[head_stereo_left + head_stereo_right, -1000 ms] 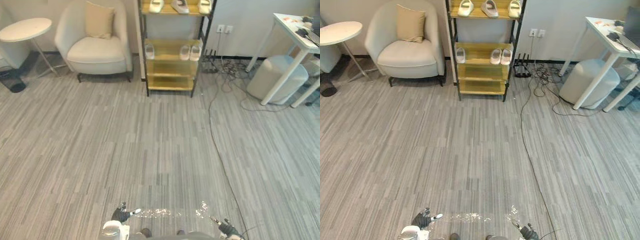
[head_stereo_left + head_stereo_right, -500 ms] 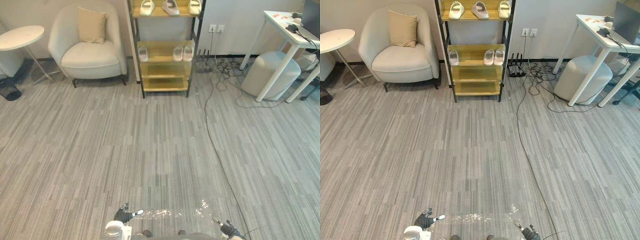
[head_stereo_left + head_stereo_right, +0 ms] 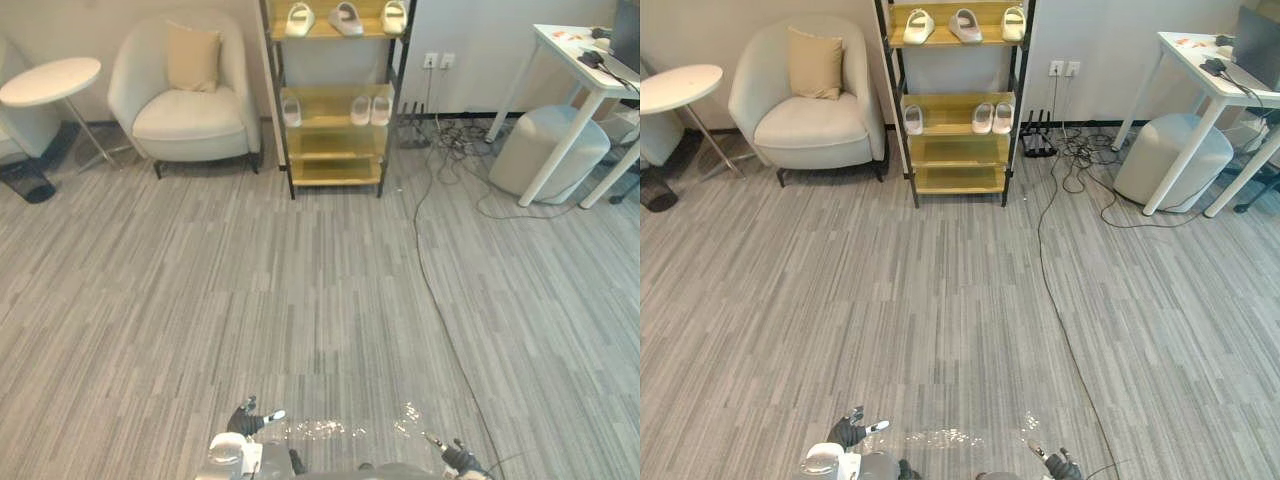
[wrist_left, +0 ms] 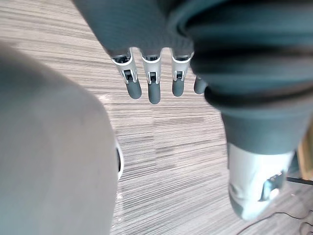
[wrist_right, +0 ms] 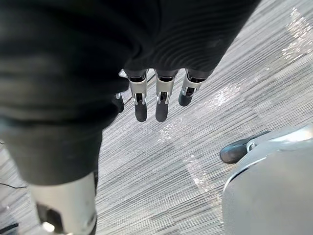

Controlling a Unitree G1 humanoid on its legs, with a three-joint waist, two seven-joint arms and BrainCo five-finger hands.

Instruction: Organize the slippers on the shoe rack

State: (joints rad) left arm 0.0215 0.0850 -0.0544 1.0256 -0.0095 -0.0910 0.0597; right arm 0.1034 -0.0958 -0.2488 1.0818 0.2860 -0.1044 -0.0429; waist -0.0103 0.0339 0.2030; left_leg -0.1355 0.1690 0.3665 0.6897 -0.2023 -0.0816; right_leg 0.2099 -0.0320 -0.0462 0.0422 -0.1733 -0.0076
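A tall black-framed shoe rack with wooden shelves stands against the far wall. Three pale slippers lie on its top shelf. On the middle shelf a single slipper lies at the left and a pair at the right; the two lower shelves are bare. My left hand and right hand hang low at the near edge, far from the rack. In the wrist views the left hand and right hand have straight fingers over the carpet and hold nothing.
A cream armchair with a cushion stands left of the rack, and a round white side table further left. A white desk and a grey pouf are at the right. Cables tangle by the wall sockets. Open grey carpet lies between.
The whole picture has shifted a little, so the camera has moved. Both hands hang as before and the slippers lie as before.
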